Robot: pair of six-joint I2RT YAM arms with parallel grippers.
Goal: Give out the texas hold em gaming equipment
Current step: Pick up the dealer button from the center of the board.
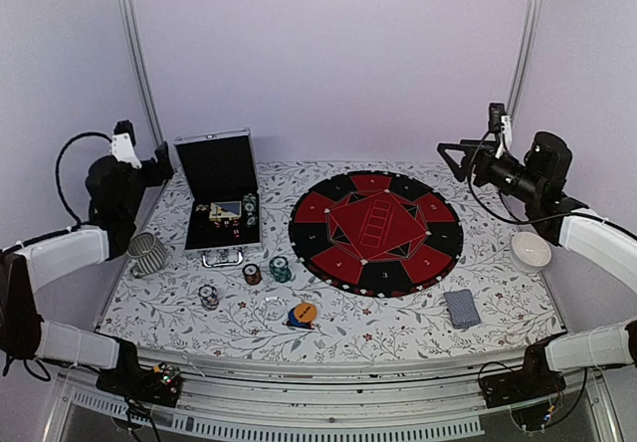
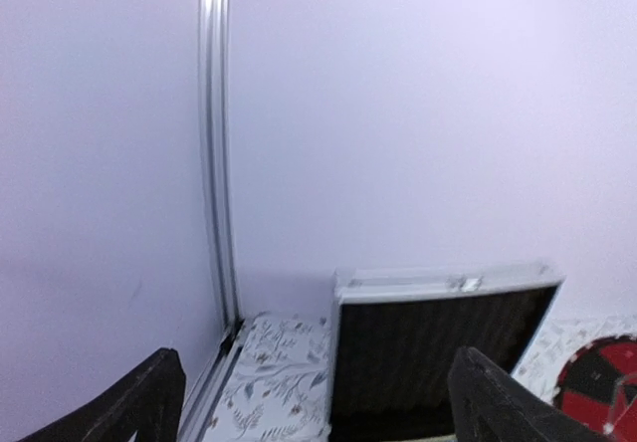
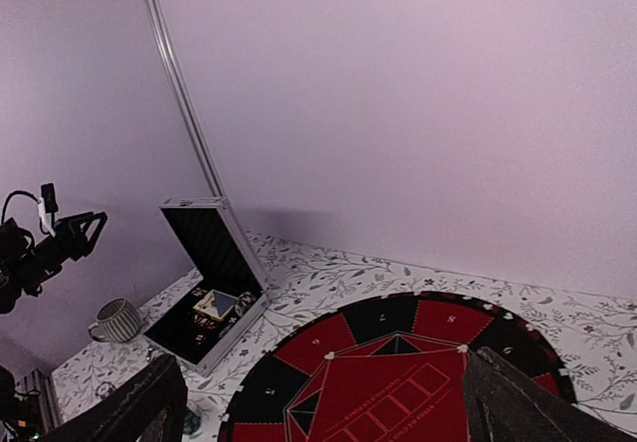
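Left gripper [image 1: 161,163] aloft (jaws wide), near case [image 1: 217,168] lid

**chipflip:** Loving the tablecloth [image 1: 398,328] tbh, white with grey vines and tiny red flowers. Red and black on the round mat [image 1: 376,231], wedges alternating round the rim, white dots at the points.

**deckhead:** Yep. Black case [image 1: 217,168] with silver edging at 9 o'clock from the mat, ribbed black lining in the lid. Teal chip stack [image 1: 280,268] and brown chip stack [image 1: 252,274] at 8 o'clock, pale stripes on the edges. Orange button [image 1: 305,312] over a blue button [image 1: 296,321] at 7.

**chipflip:** Grey-blue back on the card deck [image 1: 462,308] at 5 o'clock. Grey ribbed mug [image 1: 147,254], plain white bowl [image 1: 530,250], pale lilac wall [image 1: 348,54].
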